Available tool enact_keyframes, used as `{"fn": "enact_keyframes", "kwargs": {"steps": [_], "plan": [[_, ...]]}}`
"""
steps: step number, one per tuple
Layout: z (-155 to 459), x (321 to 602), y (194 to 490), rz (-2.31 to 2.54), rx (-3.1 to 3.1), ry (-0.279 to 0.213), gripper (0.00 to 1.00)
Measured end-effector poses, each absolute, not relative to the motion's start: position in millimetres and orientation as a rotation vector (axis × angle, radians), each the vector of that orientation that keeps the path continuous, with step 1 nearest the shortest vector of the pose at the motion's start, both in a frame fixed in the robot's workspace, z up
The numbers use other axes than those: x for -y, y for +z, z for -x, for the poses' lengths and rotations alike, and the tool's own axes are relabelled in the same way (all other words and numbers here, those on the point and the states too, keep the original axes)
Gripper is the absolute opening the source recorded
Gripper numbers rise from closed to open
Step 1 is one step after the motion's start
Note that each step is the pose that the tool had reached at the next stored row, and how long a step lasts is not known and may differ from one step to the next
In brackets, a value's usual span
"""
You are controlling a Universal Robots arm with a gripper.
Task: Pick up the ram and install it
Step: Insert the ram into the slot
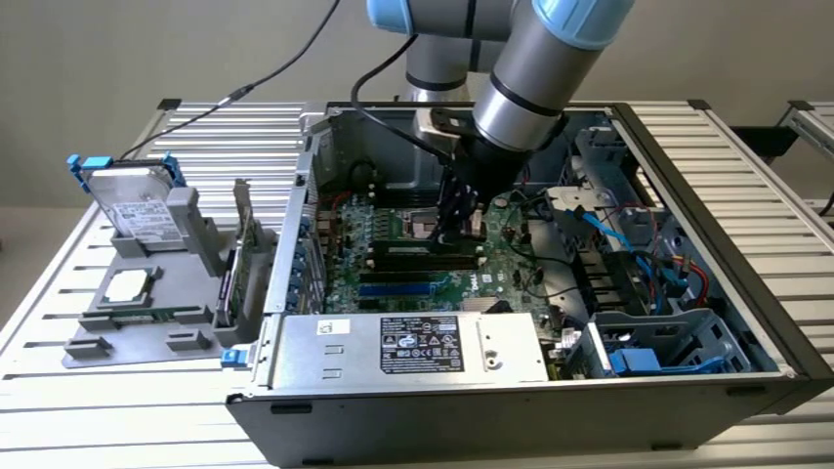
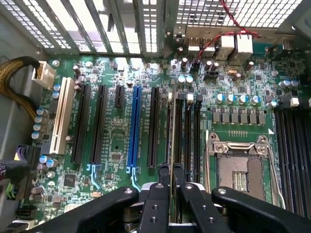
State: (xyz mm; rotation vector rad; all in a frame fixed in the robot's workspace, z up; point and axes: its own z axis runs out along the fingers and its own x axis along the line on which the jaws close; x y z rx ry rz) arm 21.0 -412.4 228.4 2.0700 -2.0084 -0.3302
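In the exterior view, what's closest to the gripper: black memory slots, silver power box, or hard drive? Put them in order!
1. black memory slots, just below the gripper.
2. silver power box, along the case's near side.
3. hard drive, outside the case, exterior view's left.

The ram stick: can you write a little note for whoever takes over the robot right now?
Hand: shut on the ram, which shows edge-on between its fingers.
Ram: inside the computer case, held over the black memory slots beside the processor socket.
Done: ram picked up and brought to the slots.
Left: the install. I cannot tell whether it sits in a slot yet.
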Motion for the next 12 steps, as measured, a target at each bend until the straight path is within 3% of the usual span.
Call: {"fn": "enact_keyframes", "kwargs": {"steps": [12], "plan": [[-23.5,411.9,224.6,-2.068,1.988,-0.346,0.14]]}}
